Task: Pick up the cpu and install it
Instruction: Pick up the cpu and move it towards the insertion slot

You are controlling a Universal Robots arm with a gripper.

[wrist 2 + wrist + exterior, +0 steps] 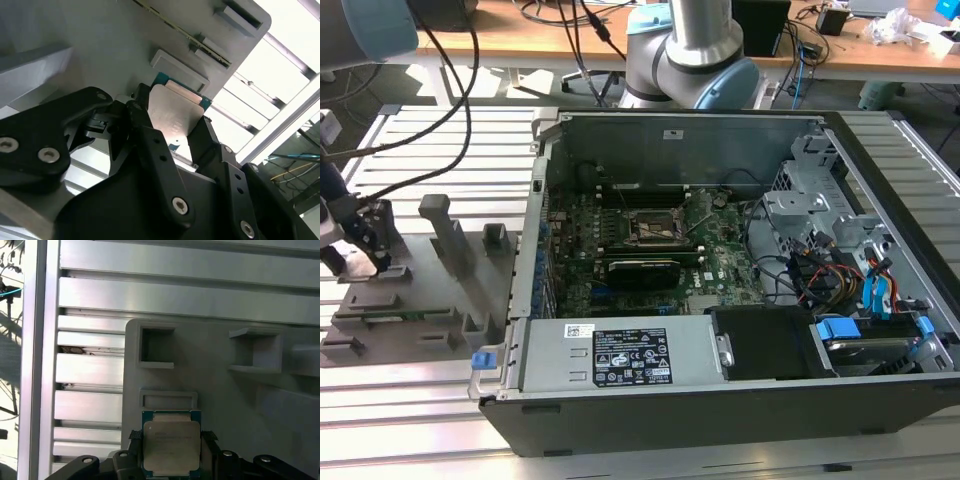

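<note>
Gripper (377, 254): black, angular fingers (150, 145) clamped on opposite sides of the cpu (171, 445). The cpu is a flat square with a silvery lid and teal rim, at the matte grey plastic tray's (430, 295) edge on the exterior view's left. Ribbed aluminium table (420, 425). Open computer case (720, 400), green motherboard (720, 265), black square socket frame (655, 228).

In the second wrist view the pincer (172, 126) hides the cpu's (175, 111) lower part.

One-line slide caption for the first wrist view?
Gripper closed on two sides of the cpu, at the grey plastic tray on the slatted metal table.
</note>
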